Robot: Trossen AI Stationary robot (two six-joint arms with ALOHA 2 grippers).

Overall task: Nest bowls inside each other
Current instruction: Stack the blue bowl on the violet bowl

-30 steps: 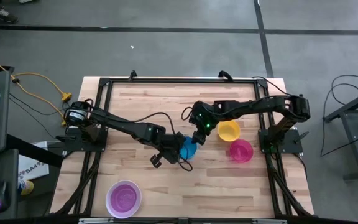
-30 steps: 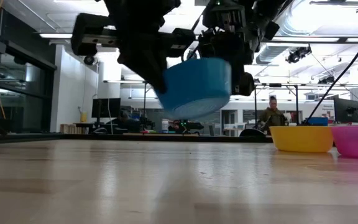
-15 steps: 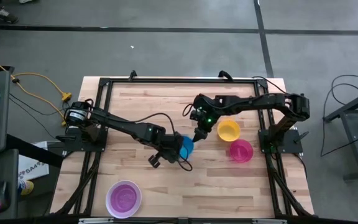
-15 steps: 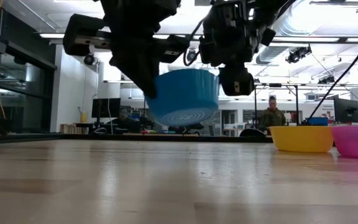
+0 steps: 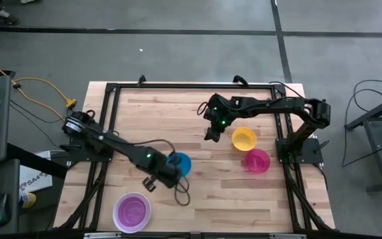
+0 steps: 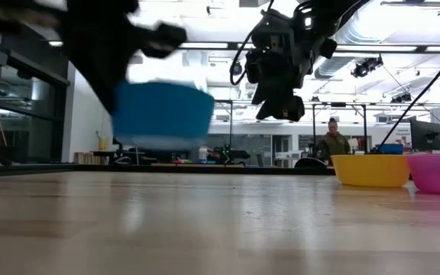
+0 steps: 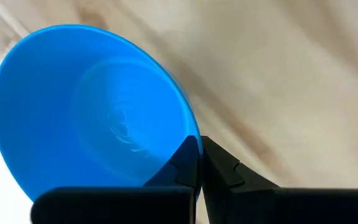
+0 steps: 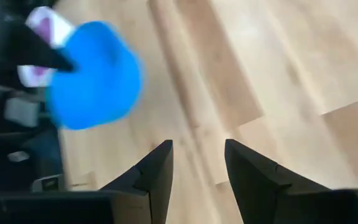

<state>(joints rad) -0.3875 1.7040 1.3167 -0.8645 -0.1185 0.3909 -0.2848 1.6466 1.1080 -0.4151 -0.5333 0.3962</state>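
Above the table's middle hangs a blue bowl (image 5: 178, 163) (image 6: 163, 114), with my left gripper (image 5: 169, 170) (image 7: 197, 148) shut on its rim. My right gripper (image 5: 211, 133) (image 8: 197, 146) (image 6: 277, 107) stands open in the air farther back and to the right, nothing between its fingers. A yellow bowl (image 5: 244, 139) and a pink bowl (image 5: 256, 160) rest on their bases at the right. Near the front left a purple bowl (image 5: 132, 212) stands with a white rim showing around it. My left gripper pinches the blue bowl's rim (image 7: 180, 138), one finger inside the bowl and one outside. The fingers come from above, slanting down. The bowl hangs clear of the table, mouth up and about level.
Bare wood lies between the blue bowl and the purple one. The black frame (image 5: 115, 93) runs along the table's sides and far edge. In the low view a person (image 6: 333, 143) sits in the room beyond the table.
My left gripper has carried the blue bowl toward the table's left and near edges, still clear of the wood; the bowl has gone from tilted to about level. My right gripper, still open, has drawn back toward the far edge, away from the bowl.
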